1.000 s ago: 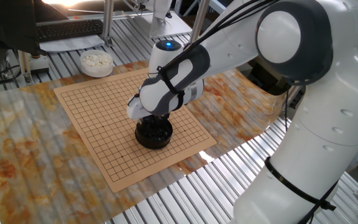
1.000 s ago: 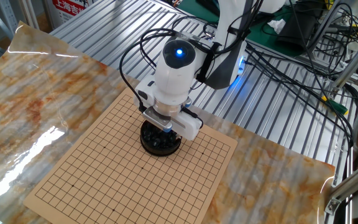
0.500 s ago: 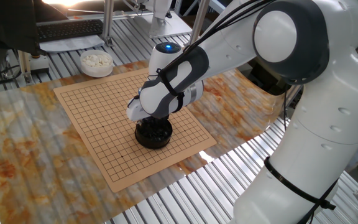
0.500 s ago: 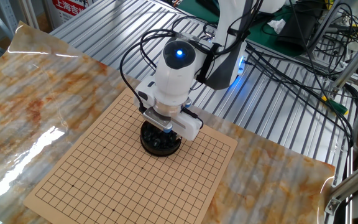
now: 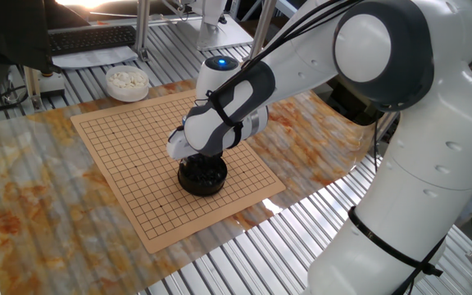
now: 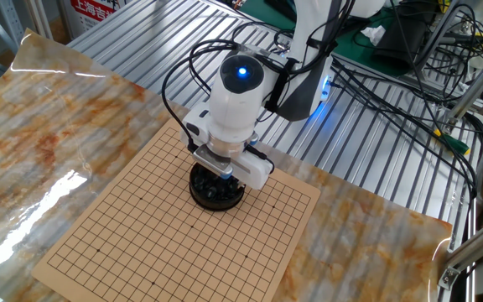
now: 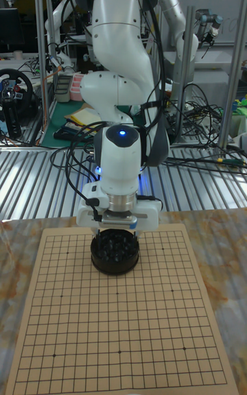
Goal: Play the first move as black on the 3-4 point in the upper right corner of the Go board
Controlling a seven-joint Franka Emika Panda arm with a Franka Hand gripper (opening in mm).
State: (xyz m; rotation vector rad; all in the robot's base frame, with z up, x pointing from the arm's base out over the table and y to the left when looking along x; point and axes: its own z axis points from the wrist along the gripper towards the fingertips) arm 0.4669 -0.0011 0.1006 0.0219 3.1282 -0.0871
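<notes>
One hand (image 7: 115, 238), two bowls (image 5: 201, 177).

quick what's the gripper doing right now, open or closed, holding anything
Gripper: down in the black bowl of stones on the Go board; fingers open.

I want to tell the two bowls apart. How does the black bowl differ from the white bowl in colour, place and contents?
The black bowl is dark and stands on the Go board, under the gripper; the white bowl is pale and stands off the board, beyond its far edge. The black bowl holds dark stones; the white bowl holds white ones. Both are round and open.
</notes>
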